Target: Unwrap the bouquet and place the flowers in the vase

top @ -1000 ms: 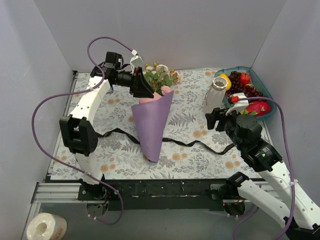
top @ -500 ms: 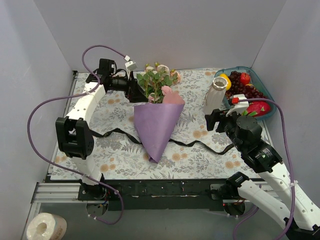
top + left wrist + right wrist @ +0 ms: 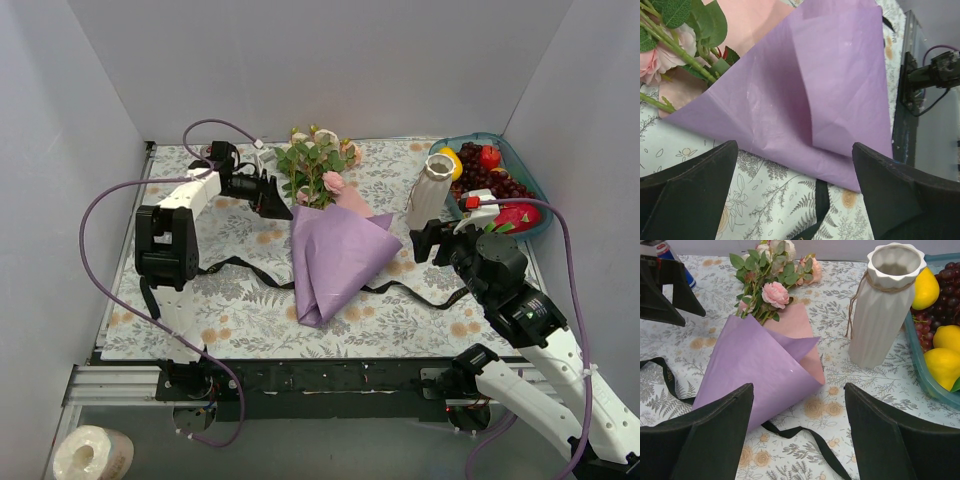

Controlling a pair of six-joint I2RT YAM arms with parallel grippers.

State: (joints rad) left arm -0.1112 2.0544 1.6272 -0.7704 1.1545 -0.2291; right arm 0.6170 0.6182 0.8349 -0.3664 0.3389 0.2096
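The left end effector has just sprung wide, dropping the bouquet onto the bench just ahead of it, paper still to peel, while the right end effector hangs wide and empty beside the vase.

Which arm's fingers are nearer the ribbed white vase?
Right. The right fingers hover just on the near side of the vase; the left fingers are far off, beyond the bouquet.

Flower stems: lower lengths hidden inside paper sheet | black ribbon: middle stretch hidden under paper sheet | drink can: left of paper sheet, mostly behind left gripper | fruit bowl: right of paper sheet, cut by frame edge.
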